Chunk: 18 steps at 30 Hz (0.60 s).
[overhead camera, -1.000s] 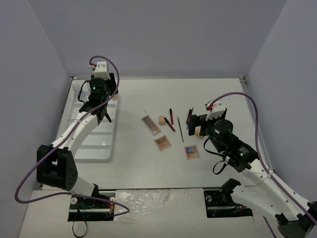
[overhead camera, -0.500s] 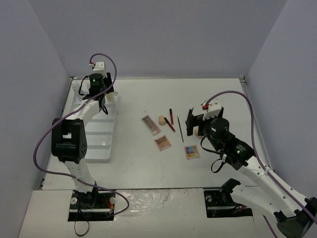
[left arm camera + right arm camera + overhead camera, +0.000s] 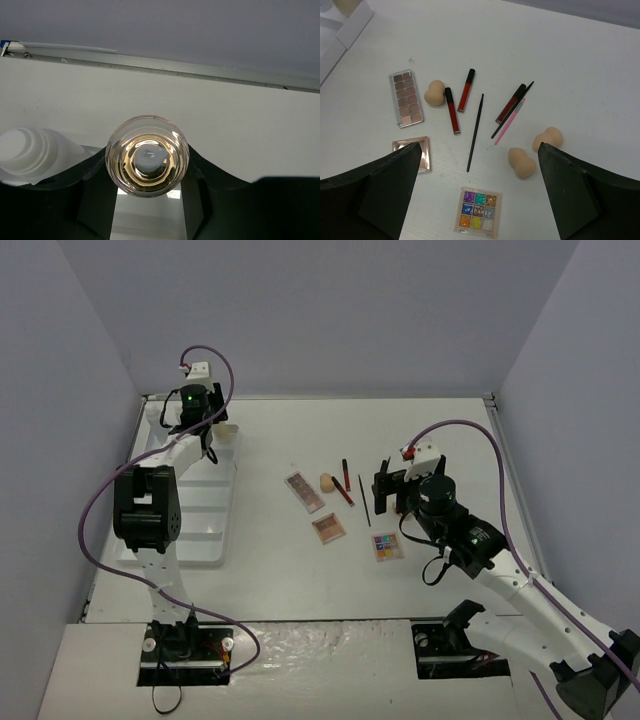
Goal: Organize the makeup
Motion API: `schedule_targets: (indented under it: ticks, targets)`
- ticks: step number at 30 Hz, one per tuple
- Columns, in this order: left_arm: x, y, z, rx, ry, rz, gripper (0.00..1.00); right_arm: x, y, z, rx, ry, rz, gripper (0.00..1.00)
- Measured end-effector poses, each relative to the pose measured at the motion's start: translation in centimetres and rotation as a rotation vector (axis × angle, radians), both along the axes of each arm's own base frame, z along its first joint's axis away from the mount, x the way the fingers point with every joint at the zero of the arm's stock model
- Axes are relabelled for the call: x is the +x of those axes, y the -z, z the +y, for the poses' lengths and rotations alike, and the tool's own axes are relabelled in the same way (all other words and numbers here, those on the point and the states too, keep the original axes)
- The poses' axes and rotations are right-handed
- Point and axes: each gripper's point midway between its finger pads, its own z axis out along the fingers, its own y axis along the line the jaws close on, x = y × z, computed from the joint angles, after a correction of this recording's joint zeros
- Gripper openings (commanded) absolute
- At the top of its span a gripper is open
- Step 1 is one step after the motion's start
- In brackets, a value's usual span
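My left gripper [image 3: 205, 427] is at the far end of the white slotted tray [image 3: 190, 530] and is shut on the amber bottle [image 3: 147, 162], seen end-on. A white-capped bottle [image 3: 25, 155] stands beside it. My right gripper [image 3: 478, 146] is open and empty above the loose makeup: a long eyeshadow palette [image 3: 406, 98], a bronze square palette [image 3: 415, 152], a colourful palette [image 3: 477, 210], three peach sponges [image 3: 434, 93] [image 3: 522, 162] [image 3: 547, 138], red pencils [image 3: 452, 110], a black brush [image 3: 475, 131] and a pink brush [image 3: 509, 128].
The tray lies along the table's left side, its corner in the right wrist view [image 3: 345, 25]. The back wall rail [image 3: 200, 75] runs just behind the left gripper. The makeup cluster [image 3: 345, 505] sits mid-table, left of the right gripper [image 3: 388, 490].
The left arm has lowered the amber bottle at the tray's far end. The right gripper has stayed almost in place, over the makeup.
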Motion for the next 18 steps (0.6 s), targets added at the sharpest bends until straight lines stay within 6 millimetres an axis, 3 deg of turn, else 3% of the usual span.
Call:
schedule_targets:
  ticks: [6, 9, 14, 18]
  targets:
    - [0.7, 1.7, -0.1, -0.001, 0.007, 0.015, 0.05, 0.2, 0.3, 0.0, -0.006, 0.003, 0.009, 1.00]
    - [0.7, 1.6, -0.1, -0.001, 0.007, 0.014, 0.13, 0.2, 0.4, 0.0, -0.007, 0.003, 0.010, 1.00]
    - [0.6, 1.7, -0.1, -0.002, 0.006, 0.013, 0.46, 0.2, 0.4, 0.0, -0.007, 0.003, 0.010, 1.00]
    - [0.7, 1.4, 0.0, -0.006, 0.003, -0.002, 0.66, 0.1, 0.4, 0.1, -0.005, -0.003, 0.012, 1.00]
